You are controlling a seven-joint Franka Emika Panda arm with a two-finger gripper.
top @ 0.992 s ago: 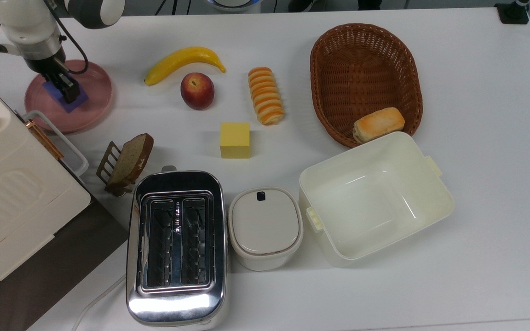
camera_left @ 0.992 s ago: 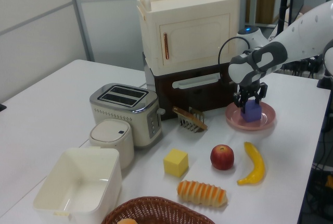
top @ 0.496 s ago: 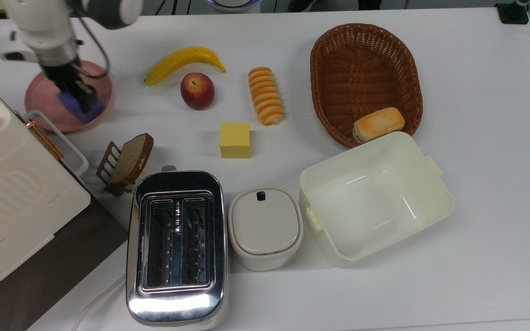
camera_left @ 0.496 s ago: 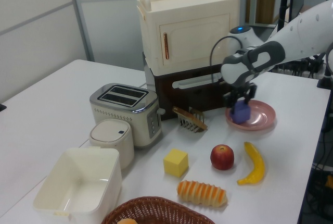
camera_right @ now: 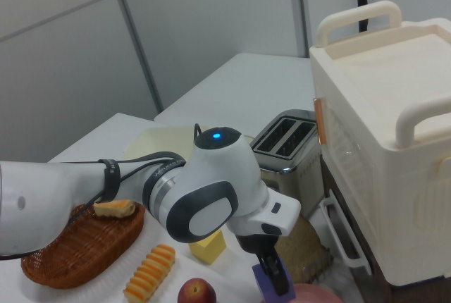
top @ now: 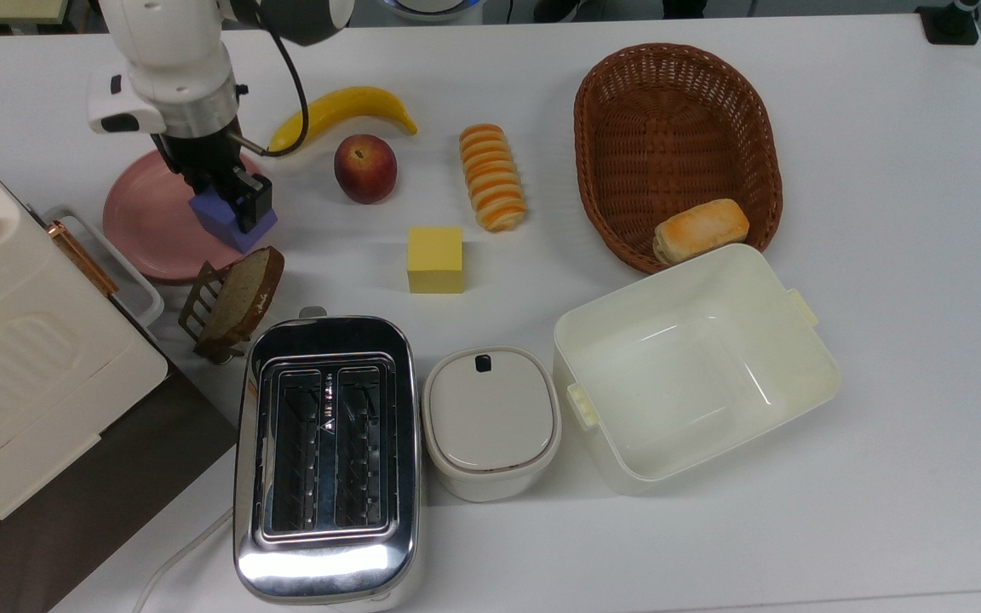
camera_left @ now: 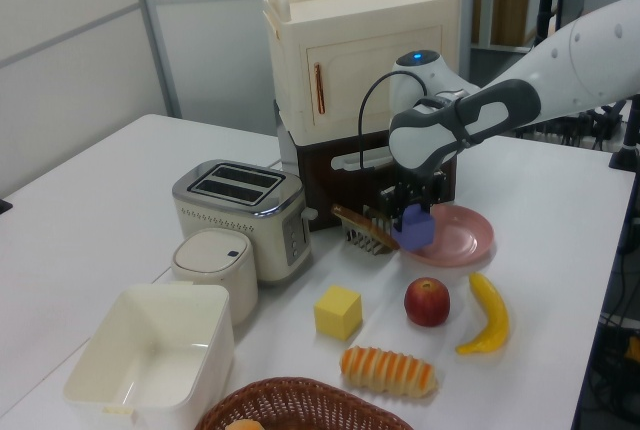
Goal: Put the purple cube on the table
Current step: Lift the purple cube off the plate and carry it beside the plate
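Fingers (top: 235, 207) pinching purple cube (top: 222, 217) from above, 1 finger on each side. Cube held off surface, hanging over edge of pink plate (top: 137, 226) on the top view's right, just above bread slice in rack (top: 235, 294). You are in carry step: cube lifted, not yet set down. Next, steer toward bare counter (top: 882, 170), likely patch between plate, peach (top: 365, 168) and yellow cube (top: 435, 259). Lower until cube rests flat, then spread fingers. Watch rack below: little margin there.
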